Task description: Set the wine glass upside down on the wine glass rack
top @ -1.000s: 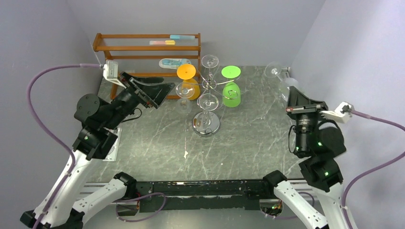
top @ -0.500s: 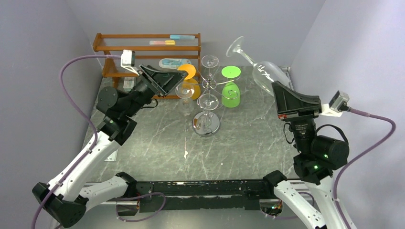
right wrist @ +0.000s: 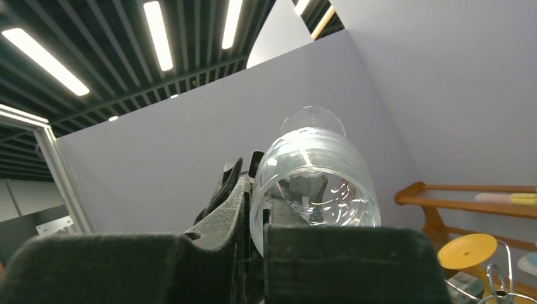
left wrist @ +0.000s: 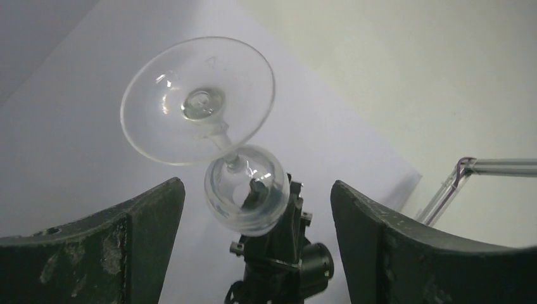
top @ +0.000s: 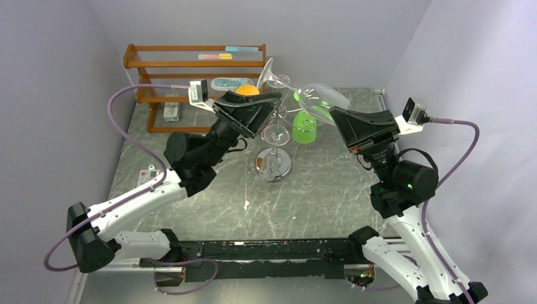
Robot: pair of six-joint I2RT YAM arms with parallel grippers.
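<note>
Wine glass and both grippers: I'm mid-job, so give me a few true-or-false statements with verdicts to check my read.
1. The right gripper is shut on the bowl of the wine glass. True.
2. The left gripper is clamped on the stem. False: its jaws are open, one on each side of the glass, and neither touches it.
3. The wine glass already hangs on the rack. False: it is held tilted in the air above the rack, with its foot toward the back left.
4. A green glass is on the rack. True.
</note>
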